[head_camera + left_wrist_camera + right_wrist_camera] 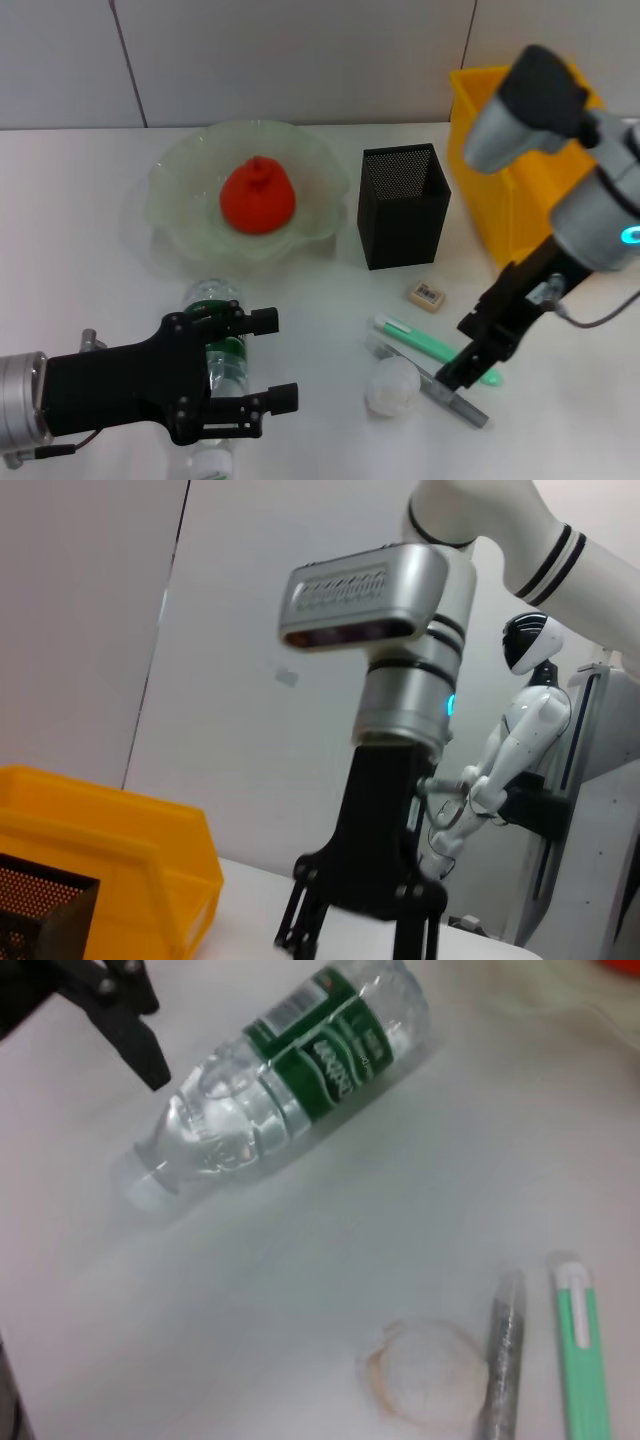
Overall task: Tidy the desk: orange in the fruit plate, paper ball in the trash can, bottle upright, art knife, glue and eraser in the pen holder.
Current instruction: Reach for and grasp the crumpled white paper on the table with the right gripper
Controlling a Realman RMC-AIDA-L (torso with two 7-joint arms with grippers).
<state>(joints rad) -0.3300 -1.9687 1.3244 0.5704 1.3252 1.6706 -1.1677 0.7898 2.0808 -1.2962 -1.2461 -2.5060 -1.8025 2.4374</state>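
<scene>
- Nearest me, the left hand (270,360) hangs over the bottle (218,340), its two black fingers spread apart with the bottle lying on its side beneath them, cap pointing toward the bench's near edge.
- The right wrist view shows that bottle (280,1080) flat on the white bench (330,1260), green label up, with a black fingertip of the left hand (140,1045) just beside it, not touching.
- To the right, the paper ball (392,388) sits on the bench, touching a grey pen-like stick (440,385); a green art knife (430,345) lies just beyond.
- The right hand (450,378) is low over the stick and knife; I cannot tell whether its fingers are apart or together.
- A little farther back the eraser (427,294) lies alone on the bench, near the pen holder (403,205), which stands upright.
- Left of the holder, the orange (257,197) rests in the middle of the fruit plate (180,200).
- Farthest right, the yellow trash can (490,160) stands behind the right arm.
</scene>
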